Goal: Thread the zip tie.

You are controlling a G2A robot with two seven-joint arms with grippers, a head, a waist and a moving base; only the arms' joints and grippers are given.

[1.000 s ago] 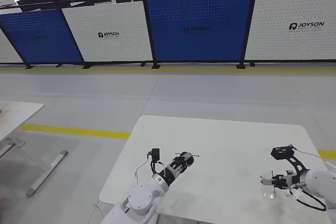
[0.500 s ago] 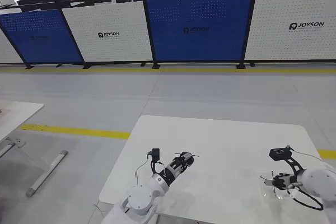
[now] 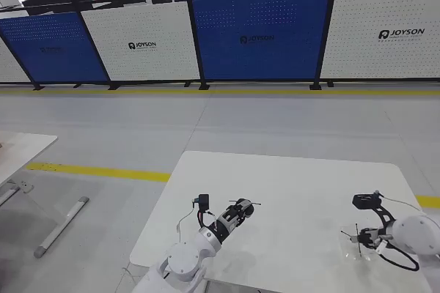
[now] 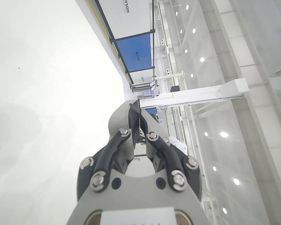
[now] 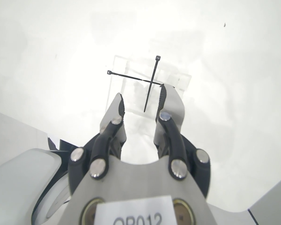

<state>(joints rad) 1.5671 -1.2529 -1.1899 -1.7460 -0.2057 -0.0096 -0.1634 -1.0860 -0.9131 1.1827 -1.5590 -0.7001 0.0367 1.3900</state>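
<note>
my right end effector (image 5: 141, 91) hangs partly open over a clear block (image 5: 178, 78) near the right front corner of the surface (image 5: 61, 36). two zip ties lie on that block and cross each other. one zip tie (image 5: 133, 77) lies across and the other zip tie (image 5: 155, 69) points away from me. its thin tail sits between my two fingers. my left end effector (image 4: 137, 111) is near the front edge, well apart from the block, with its fingers pressed together. i see a thin dark line at its tip, but i cannot tell if that is a tie.

what could go wrong, i think:
- the ties cross, so if i close here i might pinch both, or drag one and knock the other off the block.
- they are very thin and lie flat, so my fingers could close over the top and miss.
- the block looks smooth, so a tie may slide away when i touch it.
- the block looks light and could get pushed along the surface.

the ties are black, skinny, bendy strips, each with a small square head at one end. the block is see-through with flat sides and sharp corners. the surface is white and smooth. my finger pads are black and bumpy.
</note>
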